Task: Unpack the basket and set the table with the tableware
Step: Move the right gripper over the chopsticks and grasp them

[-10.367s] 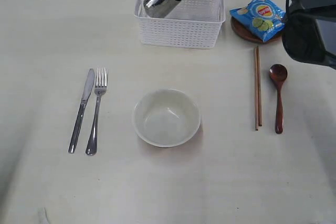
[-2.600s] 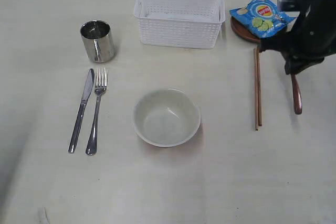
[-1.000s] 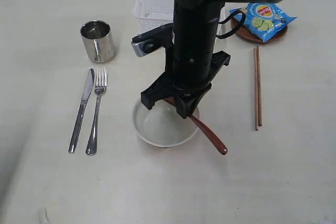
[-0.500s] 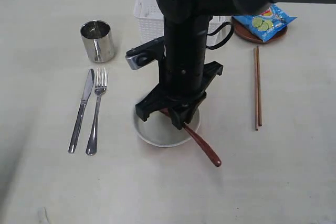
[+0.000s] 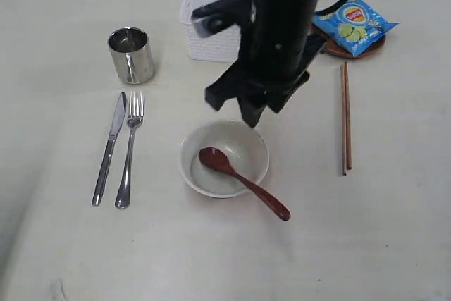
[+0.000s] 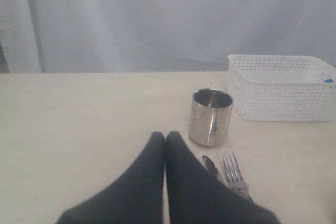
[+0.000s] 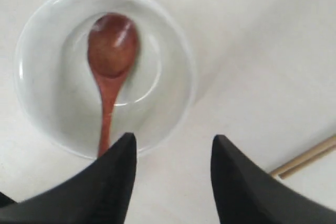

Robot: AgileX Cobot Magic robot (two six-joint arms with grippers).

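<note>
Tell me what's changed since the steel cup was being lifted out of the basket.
The reddish-brown wooden spoon went from beside the wooden chopsticks into the cream round bowl; the right claw let it go and rose, open. The steel cup now stands left of the white plastic basket. The steel knife, fork, chopsticks and bowl stayed.

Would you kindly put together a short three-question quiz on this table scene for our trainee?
1. True or false: the wooden spoon lies with its head in the bowl.
2. Which sits nearest the steel cup: A) chopsticks, B) fork, C) chip bag?
3. Fill in: the right gripper above the bowl is ____ (open or shut).
Key: 1 true; 2 B; 3 open.
</note>
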